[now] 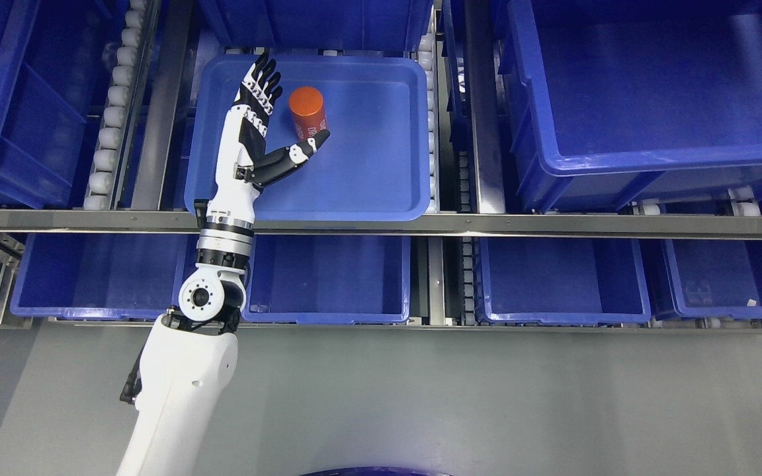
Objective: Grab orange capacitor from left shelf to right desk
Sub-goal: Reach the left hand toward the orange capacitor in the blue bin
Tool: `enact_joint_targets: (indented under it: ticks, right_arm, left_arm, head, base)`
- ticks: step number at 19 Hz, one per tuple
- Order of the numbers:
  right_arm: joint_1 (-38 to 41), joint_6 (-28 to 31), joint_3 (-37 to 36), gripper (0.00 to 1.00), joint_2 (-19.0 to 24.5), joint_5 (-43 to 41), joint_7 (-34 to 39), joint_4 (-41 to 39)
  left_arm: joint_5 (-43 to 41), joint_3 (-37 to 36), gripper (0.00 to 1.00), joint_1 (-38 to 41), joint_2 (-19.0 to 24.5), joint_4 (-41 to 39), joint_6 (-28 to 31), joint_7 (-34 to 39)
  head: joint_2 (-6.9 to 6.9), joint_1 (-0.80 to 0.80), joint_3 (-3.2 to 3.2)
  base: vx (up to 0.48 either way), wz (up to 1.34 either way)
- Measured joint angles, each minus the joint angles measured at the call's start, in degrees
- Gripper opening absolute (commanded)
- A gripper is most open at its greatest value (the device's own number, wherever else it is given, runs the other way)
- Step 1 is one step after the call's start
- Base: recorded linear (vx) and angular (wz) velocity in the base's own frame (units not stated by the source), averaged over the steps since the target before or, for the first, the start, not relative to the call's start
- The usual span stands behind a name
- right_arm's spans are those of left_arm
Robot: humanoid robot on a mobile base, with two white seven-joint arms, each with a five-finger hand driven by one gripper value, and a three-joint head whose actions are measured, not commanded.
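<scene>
An orange capacitor point(307, 112), a short cylinder, stands in a shallow blue tray point(381, 178) on the shelf's upper level. My left hand point(285, 112) reaches into that tray from below, open, palm facing the capacitor. Its fingers point(262, 82) stretch up just left of the cylinder, and the thumb point(298, 153) points right with its tip touching or just short of the cylinder's lower edge. Nothing is grasped. The white left arm point(186, 370) rises from the bottom left. My right arm does not show.
Deep blue bins surround the tray: a large one at upper right point(652, 99), one at upper left point(10, 99), and several on the lower level point(328, 284). A metal rail point(487, 225) crosses the shelf front, with roller tracks point(113, 106) between bins. Grey floor point(487, 396) lies below.
</scene>
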Motion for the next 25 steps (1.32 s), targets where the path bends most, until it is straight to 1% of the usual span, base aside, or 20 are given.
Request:
enact_joint_targets:
  ticks: [3, 5, 9, 12, 16, 22, 24, 25]
  right_arm:
    - [0.0, 0.0, 0.0, 1.00, 0.0, 0.0, 0.0, 0.0]
    - [0.0, 0.0, 0.0, 1.00, 0.0, 0.0, 0.0, 0.0]
    - [0.0, 0.0, 0.0, 1.00, 0.0, 0.0, 0.0, 0.0]
    - [0.0, 0.0, 0.0, 1.00, 0.0, 0.0, 0.0, 0.0]
    - [0.0, 0.0, 0.0, 1.00, 0.0, 0.0, 0.0, 0.0]
    - [0.0, 0.0, 0.0, 1.00, 0.0, 0.0, 0.0, 0.0]
    - [0.0, 0.0, 0.0, 1.00, 0.0, 0.0, 0.0, 0.0]
    - [0.0, 0.0, 0.0, 1.00, 0.0, 0.0, 0.0, 0.0]
  left_arm:
    - [0.0, 0.5, 1.00, -0.4, 1.3, 0.2, 1.8, 0.0]
    - [0.0, 0.7, 1.00, -0.9, 2.2, 0.3, 5.8, -0.3]
    - [0.0, 0.8, 1.00, -3.5, 2.9, 0.5, 14.1, -7.4]
    - [0.0, 0.8, 1.00, -5.8, 3.0, 0.8, 18.2, -9.6]
    - [-0.7, 0.8, 0.99, -8.3, 3.2, 2.2, 20.0, -10.4]
    - [-2.9, 0.7, 0.96, -10.3, 3.3, 4.9, 20.5, -11.0]
    - [-3.5, 0.5, 0.92, -10.7, 3.3, 5.9, 20.7, -11.0]
    - [-3.8, 0.4, 0.88, -10.8, 3.3, 6.5, 20.5, -11.0]
  head:
    - [0.00, 0.00, 0.00]
    - [0.00, 0.00, 0.00]
    - [0.00, 0.00, 0.00]
    - [0.00, 0.00, 0.00]
    - [0.00, 0.00, 0.00]
    - [0.00, 0.00, 0.00]
    - [0.00, 0.00, 0.00]
    - [0.00, 0.00, 0.00]
  base:
    - [0.000, 0.00]
    - [0.000, 0.00]
    - [0.000, 0.00]
    - [0.000, 0.00]
    - [0.000, 0.00]
    - [0.000, 0.00]
    - [0.000, 0.00]
    - [0.000, 0.00]
